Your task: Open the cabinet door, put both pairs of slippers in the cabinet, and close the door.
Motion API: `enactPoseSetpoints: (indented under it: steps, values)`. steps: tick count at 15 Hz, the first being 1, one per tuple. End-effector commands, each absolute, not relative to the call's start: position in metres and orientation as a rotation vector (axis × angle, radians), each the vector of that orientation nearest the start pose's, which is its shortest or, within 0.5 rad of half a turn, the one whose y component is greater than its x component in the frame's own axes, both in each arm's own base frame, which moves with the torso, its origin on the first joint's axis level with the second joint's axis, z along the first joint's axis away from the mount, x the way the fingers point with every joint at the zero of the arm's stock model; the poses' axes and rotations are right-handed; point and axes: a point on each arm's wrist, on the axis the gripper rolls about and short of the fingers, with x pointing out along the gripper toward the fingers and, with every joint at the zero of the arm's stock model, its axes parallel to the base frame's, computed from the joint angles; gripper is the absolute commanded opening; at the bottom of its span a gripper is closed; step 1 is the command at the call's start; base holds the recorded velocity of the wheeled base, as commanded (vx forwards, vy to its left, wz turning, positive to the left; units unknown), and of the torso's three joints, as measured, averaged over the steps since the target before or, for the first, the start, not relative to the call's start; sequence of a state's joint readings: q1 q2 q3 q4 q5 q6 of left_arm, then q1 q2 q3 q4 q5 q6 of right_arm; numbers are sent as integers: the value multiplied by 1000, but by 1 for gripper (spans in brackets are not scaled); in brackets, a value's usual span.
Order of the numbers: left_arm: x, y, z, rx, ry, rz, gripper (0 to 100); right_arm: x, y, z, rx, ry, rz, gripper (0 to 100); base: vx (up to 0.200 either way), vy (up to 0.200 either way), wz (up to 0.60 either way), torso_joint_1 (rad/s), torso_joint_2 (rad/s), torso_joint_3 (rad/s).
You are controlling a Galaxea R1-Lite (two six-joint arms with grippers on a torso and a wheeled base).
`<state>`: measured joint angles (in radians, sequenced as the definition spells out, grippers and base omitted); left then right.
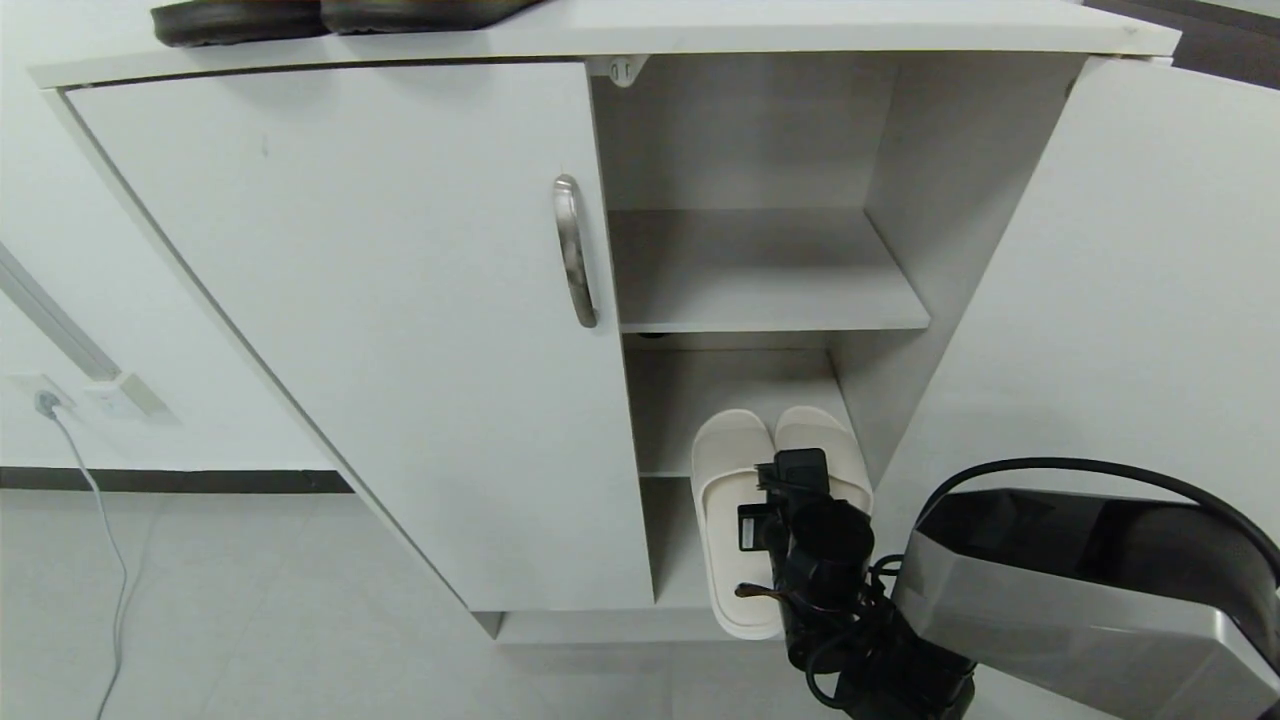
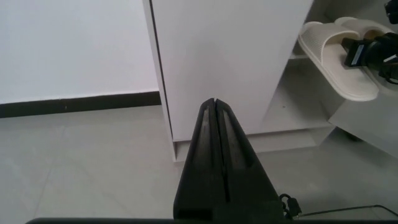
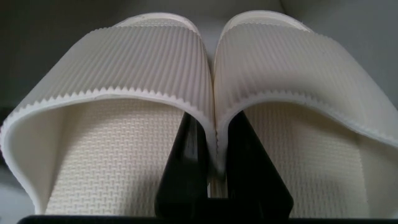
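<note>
Slippers [image 1: 730, 470] in white, a ribbed pair, sit side by side in the right gripper [image 1: 795, 478]. In the right wrist view we see its two dark fingers [image 3: 186, 168] clamped on the adjoining inner edges of the two slippers, pinching them together. In the head view the toes point into the open right half of the cabinet [image 1: 800, 30], in the space beneath the middle shelf [image 1: 760, 270] and over a lower shelf [image 1: 665, 470]. The heels stick out past the cabinet's front. We cannot tell whether the soles touch the lower shelf.

We see the right door [image 1: 1130, 280] swung wide open, beside the right arm. The left door [image 1: 350, 300] is shut, with its metal handle [image 1: 573, 250] upright near its inner edge. A second pair, dark slippers [image 1: 300, 15], lies on the cabinet's top board at its left end.

The left gripper [image 2: 214, 134] hangs low over the pale floor [image 1: 250, 600], in front of the shut left door. Its fingers are pressed flat together with nothing between them.

On the wall left of the cabinet we see a socket [image 1: 45, 400] with a cable [image 1: 110, 560] trailing down to the floor.
</note>
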<state>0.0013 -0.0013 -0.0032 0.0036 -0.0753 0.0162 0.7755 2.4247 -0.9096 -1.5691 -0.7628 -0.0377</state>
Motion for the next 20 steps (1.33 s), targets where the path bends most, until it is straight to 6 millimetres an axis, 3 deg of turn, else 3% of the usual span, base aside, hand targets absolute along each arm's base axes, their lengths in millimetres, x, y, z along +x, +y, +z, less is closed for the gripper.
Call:
enactPoseSetpoints:
  steps: [1,8,11,14,20]
  values:
    - [-23,-2,76,12,0,-74,0,302,274,33,3,-41,13,0,0,0,0,0,0,0]
    - [-23,-2,76,11,0,-69,0,307,271,24,4,-30,24,0,0,0,0,0,0,0]
    - [-23,-2,76,11,0,-69,0,325,265,29,13,-38,0,0,0,0,0,0,0,0]
    - [-23,-2,76,12,0,-69,0,350,274,41,83,-15,-18,0,0,0,0,0,0,0]
    - [-23,-2,76,12,0,-71,0,373,284,52,75,7,15,0,0,0,0,0,0,0]
